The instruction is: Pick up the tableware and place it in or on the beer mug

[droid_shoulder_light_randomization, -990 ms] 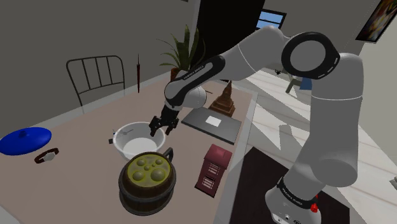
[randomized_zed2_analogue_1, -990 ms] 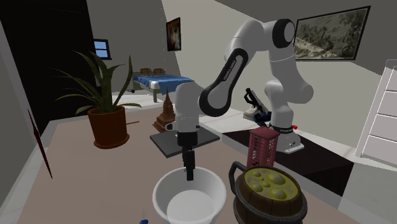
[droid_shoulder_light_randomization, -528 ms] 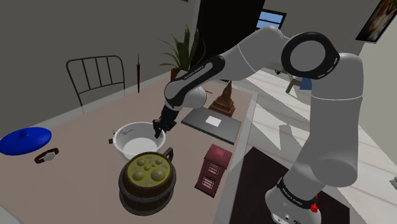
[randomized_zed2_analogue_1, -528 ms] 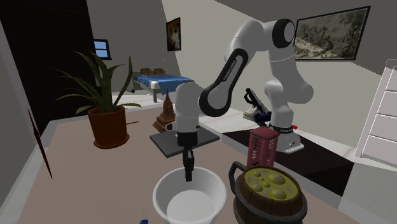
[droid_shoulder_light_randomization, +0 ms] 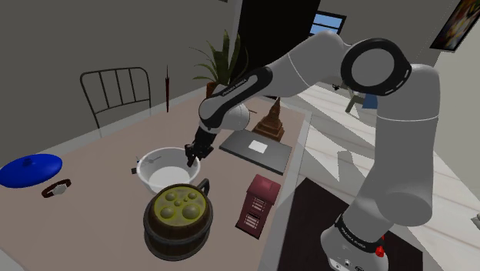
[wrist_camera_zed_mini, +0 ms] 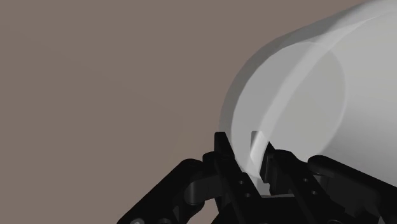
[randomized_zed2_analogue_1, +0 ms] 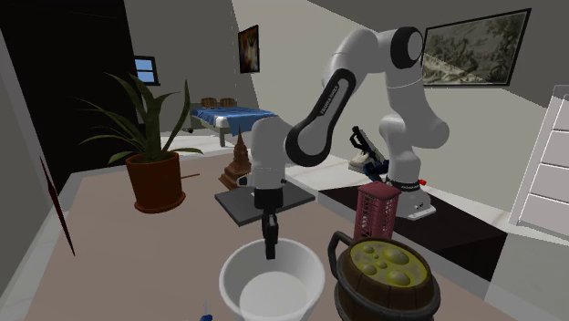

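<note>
Brown tabletop carries one round white bowl just beside one wooden barrel-shaped beer mug with yellow-green froth. One all-black two-finger gripper is clenched on the bowl's rim; I judge that this edge pinch could let the bowl swing, slip, or clip the mug when lifted

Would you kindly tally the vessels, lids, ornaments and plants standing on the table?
Vessels: 2, white bowl, barrel mug
Lids: 1, blue lid
Ornaments: 2, red booth model, pagoda statuette
Plants: 1, potted plant
Total: 6
</note>
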### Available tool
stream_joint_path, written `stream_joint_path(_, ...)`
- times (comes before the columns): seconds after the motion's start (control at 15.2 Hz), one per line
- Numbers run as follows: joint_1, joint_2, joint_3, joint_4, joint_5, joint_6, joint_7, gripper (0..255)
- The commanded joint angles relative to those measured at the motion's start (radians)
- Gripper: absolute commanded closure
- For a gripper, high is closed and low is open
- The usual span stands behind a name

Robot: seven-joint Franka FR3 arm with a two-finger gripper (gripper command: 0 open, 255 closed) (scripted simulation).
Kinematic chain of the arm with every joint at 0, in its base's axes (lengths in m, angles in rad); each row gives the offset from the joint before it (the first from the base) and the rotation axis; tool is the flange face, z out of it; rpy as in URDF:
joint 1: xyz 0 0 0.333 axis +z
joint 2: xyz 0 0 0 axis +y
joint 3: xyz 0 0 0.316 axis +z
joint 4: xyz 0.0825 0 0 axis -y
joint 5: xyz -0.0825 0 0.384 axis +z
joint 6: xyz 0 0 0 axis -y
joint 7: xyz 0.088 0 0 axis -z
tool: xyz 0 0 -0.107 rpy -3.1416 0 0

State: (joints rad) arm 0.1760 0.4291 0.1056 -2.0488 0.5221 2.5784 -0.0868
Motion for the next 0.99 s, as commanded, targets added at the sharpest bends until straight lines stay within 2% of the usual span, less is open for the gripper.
stream_joint_path(0.0,0.002,-0.017,-0.003,-0.001,-0.006,-0.014,0.009,255)
stream_joint_path(0.92,0.011,-0.148,-0.029,0.015,-0.066,-0.154,0.091,255)
